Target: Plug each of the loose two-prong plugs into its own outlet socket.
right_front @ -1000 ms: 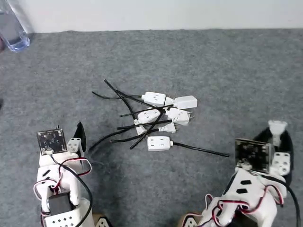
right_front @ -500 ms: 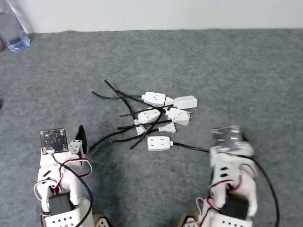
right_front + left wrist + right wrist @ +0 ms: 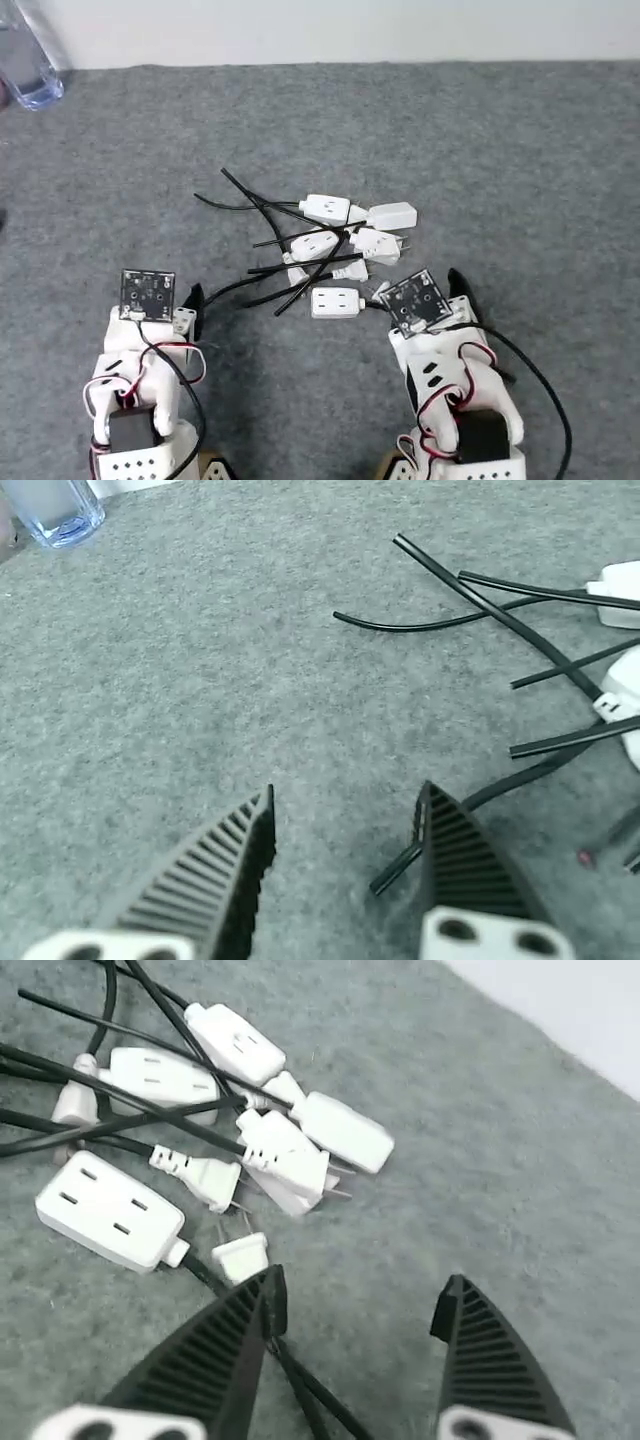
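Plugs [image 3: 205, 1175] tangled; cords [image 3: 470, 595] cross over some sockets [image 3: 160, 1078].

The nearest socket block [image 3: 335, 302] lies on the mat [image 3: 520, 160], with a heap [image 3: 327, 209] of other sockets, plugs and cords just behind it. The left gripper [image 3: 345, 805] sits well to the block's left, the right gripper [image 3: 362, 1290] just to its right. A glass [image 3: 25, 60] stands far behind it, to the left.

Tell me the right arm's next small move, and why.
Probably shift the open right gripper sideways and lower it over the small loose plug. That plug lies just outside its jaws, not between them, and an outlet socket sits right beside it.
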Available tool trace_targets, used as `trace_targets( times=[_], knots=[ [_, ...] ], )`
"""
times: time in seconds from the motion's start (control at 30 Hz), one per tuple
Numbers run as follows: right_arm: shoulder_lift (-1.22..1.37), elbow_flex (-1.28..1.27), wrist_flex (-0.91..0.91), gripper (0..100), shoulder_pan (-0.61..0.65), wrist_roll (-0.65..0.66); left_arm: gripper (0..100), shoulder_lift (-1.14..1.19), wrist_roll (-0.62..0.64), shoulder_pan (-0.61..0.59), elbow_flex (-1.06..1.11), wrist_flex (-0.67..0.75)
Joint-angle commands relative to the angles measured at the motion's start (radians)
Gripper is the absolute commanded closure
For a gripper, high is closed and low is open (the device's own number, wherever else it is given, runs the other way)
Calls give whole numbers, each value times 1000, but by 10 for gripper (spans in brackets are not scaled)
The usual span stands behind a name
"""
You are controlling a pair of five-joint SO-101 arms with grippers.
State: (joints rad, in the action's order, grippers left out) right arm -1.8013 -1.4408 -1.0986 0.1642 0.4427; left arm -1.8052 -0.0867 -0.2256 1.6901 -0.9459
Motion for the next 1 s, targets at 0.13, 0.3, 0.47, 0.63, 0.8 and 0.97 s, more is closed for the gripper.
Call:
trace_targets(
  times=[0.13, 0.3, 0.47, 0.63, 0.8, 0.97],
  knots=[
    [7, 315, -160, 775, 1, -11, 778, -9, -14, 9, -7, -9],
    [216, 539, -257, 775, -71, -91, 760, -9, -72, 55, -7, -49],
    [556, 750, -254, 775, -170, -95, 760, -11, -68, 46, -8, -49],
    [831, 974, -295, 775, -163, -164, 761, -11, -41, 46, -8, -48],
    [1095, 1014, -306, 775, -110, -206, 761, -11, -41, 46, -8, -48],
    [1359, 1020, -285, 776, -61, -173, 761, -11, -41, 49, -7, -48]
  ],
)
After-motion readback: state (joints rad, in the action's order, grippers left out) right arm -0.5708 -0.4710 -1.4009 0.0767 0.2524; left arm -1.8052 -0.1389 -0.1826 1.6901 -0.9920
